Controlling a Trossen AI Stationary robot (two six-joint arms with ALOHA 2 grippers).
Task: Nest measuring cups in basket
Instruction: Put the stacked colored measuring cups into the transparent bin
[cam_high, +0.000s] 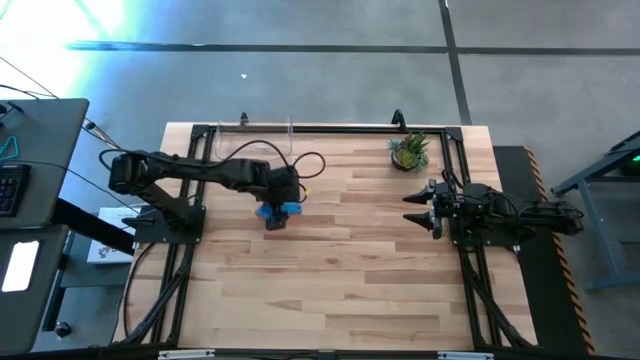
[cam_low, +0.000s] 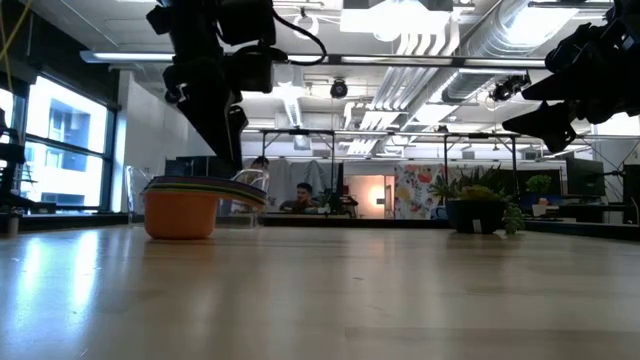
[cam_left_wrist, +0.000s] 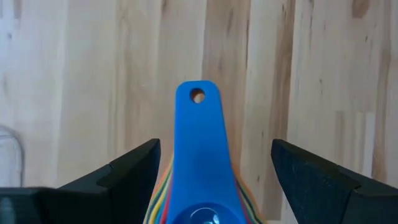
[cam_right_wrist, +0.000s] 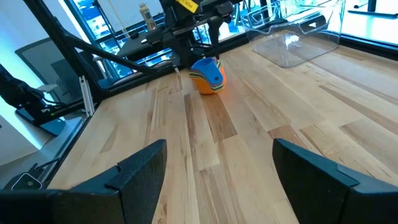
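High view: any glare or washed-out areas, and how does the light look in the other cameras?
High view: strong bluish glare on the floor at upper left; the table is evenly lit. Low view: backlit by windows and ceiling lights, so the left gripper reads as a silhouette above the stacked measuring cups. Right wrist view: blue-white window glare behind the basket.

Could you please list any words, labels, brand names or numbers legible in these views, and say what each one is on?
None can be read.
The yellow tag on the left arm is too blurred to make out.
The nested measuring cups, the basket and the potted plant show no markings.
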